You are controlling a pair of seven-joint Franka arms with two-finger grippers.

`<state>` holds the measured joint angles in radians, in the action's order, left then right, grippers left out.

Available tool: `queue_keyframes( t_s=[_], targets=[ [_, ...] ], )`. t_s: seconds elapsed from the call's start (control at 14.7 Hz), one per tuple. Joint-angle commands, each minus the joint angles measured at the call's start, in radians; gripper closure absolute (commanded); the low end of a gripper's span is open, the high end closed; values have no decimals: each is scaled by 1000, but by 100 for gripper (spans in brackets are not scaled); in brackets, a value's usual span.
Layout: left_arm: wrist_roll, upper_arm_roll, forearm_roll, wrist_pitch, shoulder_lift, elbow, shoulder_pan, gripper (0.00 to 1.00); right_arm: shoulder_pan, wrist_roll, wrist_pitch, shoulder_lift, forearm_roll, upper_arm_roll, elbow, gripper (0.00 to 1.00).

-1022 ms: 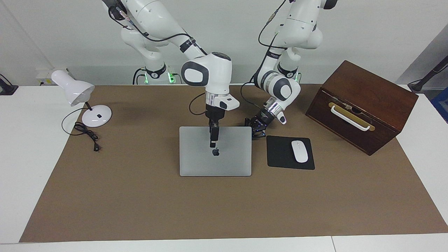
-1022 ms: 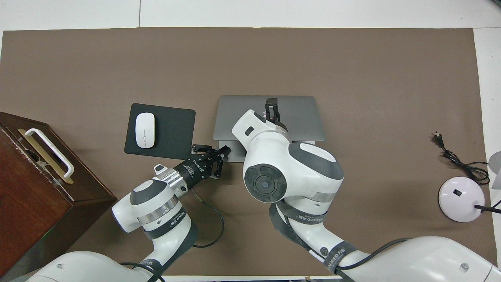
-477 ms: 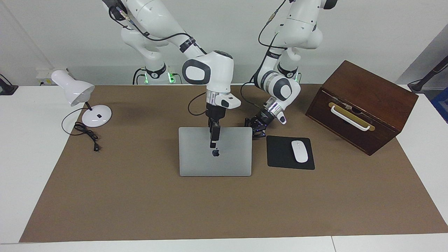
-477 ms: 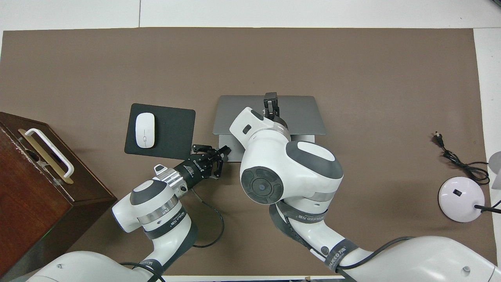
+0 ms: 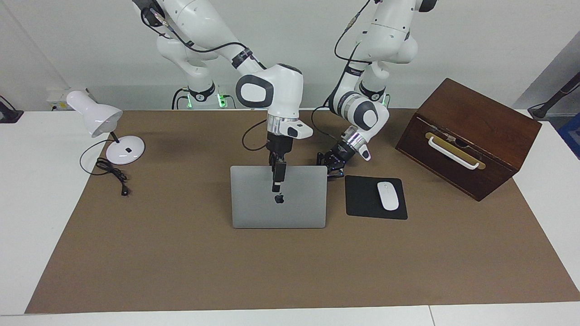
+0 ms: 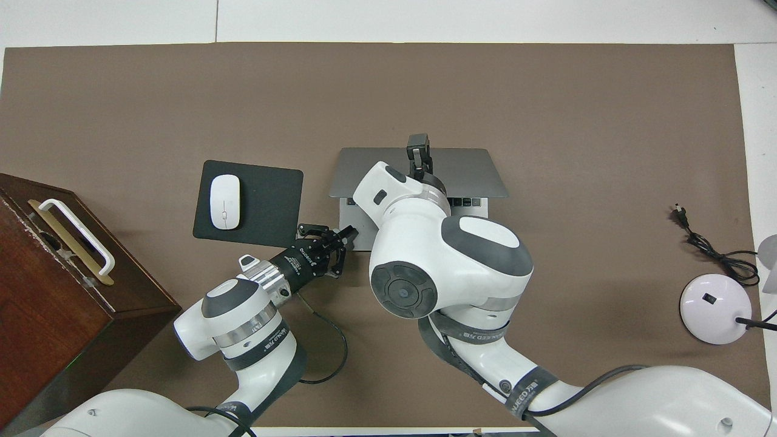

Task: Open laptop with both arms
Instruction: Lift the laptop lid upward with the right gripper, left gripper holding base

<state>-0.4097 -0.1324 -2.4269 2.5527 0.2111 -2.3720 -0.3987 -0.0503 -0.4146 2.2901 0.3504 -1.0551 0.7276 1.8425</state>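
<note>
The silver-grey laptop (image 5: 272, 208) lies mid-table with its lid partly raised; its hinge side is farther from the robots. In the overhead view the lid (image 6: 473, 173) stands tilted and a strip of keyboard (image 6: 467, 203) shows under it. My right gripper (image 5: 276, 177) is open at the middle of the lid's raised edge; it also shows in the overhead view (image 6: 419, 152). My left gripper (image 5: 334, 167) is low at the base's near corner toward the left arm's end, also seen in the overhead view (image 6: 340, 240).
A black mouse pad (image 5: 362, 199) with a white mouse (image 5: 388, 195) lies beside the laptop toward the left arm's end. A brown wooden box (image 5: 466, 136) stands past it. A white desk lamp (image 5: 108, 131) and its cable (image 5: 111, 174) are at the right arm's end.
My right gripper has risen with the lid's edge, so the lid stands steeper and the keyboard now shows from overhead. The left arm has not moved.
</note>
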Motion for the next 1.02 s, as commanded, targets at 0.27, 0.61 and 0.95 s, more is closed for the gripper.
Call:
queue_keyframes(
  t_s=[0.27,0.61,0.95],
  targets=[
    [48,10,-24,-8,57,11,-6,100,0,-18,-41,42,-98,9,-68,10],
    [48,10,-24,-9,57,13,-6,100,9,-23,-81,70,-89,10,-129,10],
    [51,10,-24,-9,57,11,-6,100,24,-23,-112,82,-89,13,-161,10]
  ],
)
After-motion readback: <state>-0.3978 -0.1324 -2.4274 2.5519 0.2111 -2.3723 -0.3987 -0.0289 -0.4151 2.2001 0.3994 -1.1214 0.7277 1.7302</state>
